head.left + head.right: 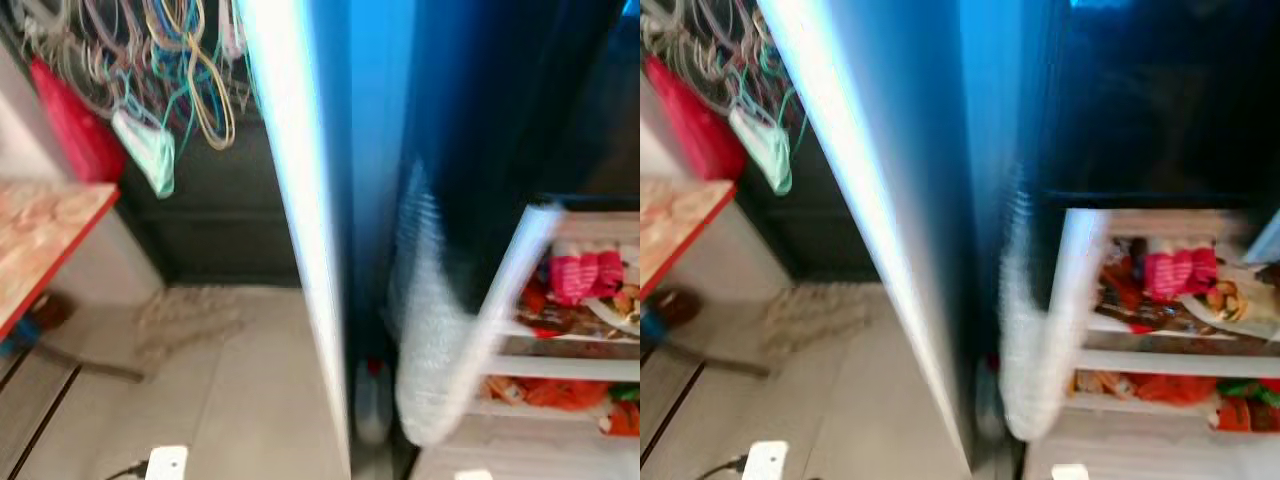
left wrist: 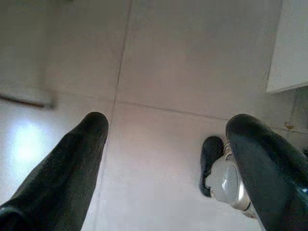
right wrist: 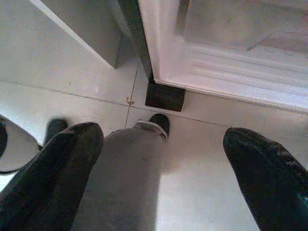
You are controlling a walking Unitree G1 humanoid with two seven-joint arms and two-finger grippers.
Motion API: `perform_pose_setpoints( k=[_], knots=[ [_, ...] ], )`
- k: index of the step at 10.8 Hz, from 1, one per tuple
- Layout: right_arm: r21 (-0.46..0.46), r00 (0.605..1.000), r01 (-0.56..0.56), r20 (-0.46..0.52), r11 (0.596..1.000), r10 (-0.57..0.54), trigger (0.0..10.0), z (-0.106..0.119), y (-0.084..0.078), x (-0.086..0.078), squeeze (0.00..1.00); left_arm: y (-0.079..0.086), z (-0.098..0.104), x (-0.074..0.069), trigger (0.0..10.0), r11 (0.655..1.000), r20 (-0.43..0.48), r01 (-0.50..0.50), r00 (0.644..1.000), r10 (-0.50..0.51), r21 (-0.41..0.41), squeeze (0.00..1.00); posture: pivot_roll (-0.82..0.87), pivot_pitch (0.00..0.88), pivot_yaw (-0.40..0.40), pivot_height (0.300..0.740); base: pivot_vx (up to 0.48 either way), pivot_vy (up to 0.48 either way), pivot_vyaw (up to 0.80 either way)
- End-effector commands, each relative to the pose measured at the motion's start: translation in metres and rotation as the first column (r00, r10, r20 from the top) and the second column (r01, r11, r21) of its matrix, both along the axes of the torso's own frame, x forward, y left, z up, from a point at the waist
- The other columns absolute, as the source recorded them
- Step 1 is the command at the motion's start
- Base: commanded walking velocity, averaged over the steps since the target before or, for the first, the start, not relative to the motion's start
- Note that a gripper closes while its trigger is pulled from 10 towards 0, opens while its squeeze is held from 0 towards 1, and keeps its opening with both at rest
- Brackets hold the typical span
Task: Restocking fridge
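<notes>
The fridge stands open on the right, and both eye views are blurred. A panel beside the fridge shows edge-on as a tall white and blue slab in the middle. White shelves [image 1: 560,368] inside hold red and orange packets, with a pink packet [image 1: 585,275] on the upper one. A blurred white shape [image 1: 430,330] hangs at the fridge's opening. My left gripper [image 2: 166,130] hangs open over the pale floor tiles, holding nothing. My right gripper [image 3: 163,139] is open too, low above the floor by the fridge's white base [image 3: 226,62].
A wooden table with a red edge [image 1: 40,250] stands at the left. Hangers and cords [image 1: 180,60] dangle above a dark cabinet [image 1: 220,210], beside a red bag [image 1: 70,130]. A white piece with a black cable is fixed to me. My foot [image 2: 221,173] is below the left gripper.
</notes>
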State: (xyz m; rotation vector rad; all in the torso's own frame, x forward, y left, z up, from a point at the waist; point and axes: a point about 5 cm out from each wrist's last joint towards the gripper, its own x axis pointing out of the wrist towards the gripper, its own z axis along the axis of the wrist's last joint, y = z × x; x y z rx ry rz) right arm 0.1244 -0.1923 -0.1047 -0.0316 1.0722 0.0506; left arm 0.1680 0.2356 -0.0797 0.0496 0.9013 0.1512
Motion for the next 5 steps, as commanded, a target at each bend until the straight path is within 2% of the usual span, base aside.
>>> perform_pose_setpoints(
  k=[1, 5],
  knots=[
    [0.029, 0.999, -0.004, -0.054, 1.0, 0.005, 10.0, -0.0057, 0.0115, -0.0131, 0.0, 0.0058, -0.0007, -0.0043, 10.0, 1.0, -0.023, -0.002, 1.0, 0.002, 0.011, 0.0, -0.05, 0.023, 0.07, 0.74, 0.0, 0.0, -0.77],
    [0.04, 0.998, -0.002, -0.061, 0.999, 0.004, 10.0, -0.0071, 0.0177, -0.0157, 0.0, 0.0103, -0.0009, -0.0073, 10.0, 1.0, -0.041, 0.017, 0.999, -0.016, 0.02, 0.0, -0.05, 0.0, 0.097, 0.74, 0.0, 0.0, -0.77]
  ],
)
